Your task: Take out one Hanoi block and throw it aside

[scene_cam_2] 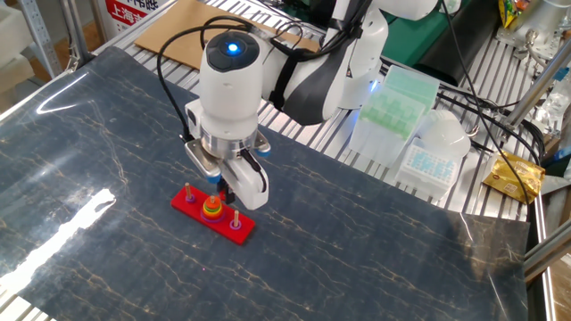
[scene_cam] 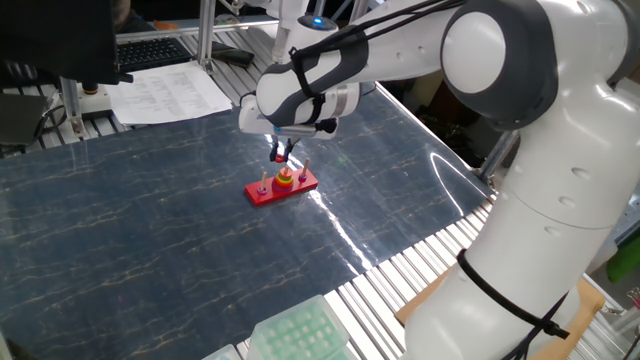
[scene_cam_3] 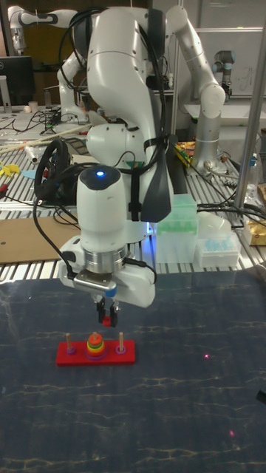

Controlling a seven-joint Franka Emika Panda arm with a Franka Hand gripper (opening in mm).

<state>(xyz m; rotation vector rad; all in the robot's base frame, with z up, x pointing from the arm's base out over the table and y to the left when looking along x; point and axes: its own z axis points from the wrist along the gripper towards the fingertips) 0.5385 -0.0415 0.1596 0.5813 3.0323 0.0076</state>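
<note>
Gripper (scene_cam_3: 108,320) holding the tiny red round ring (scene_cam_3: 107,321) above the red rectangular three-peg base (scene_cam_3: 96,355), centre-left of the tall fixed view.
The fingers are clamped on the ring, clear of the middle peg's yellow and green discs (scene_cam_3: 94,343). Risk: so small a piece may slip early and drop back onto the base or roll across the dark marbled bench (scene_cam_3: 185,399).

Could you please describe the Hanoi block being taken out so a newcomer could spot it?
Find the red three-peg base on the dark table. Just above its middle peg, the hand pinches a tiny red ring; unlike the yellow and green rings, it is off the peg.
</note>
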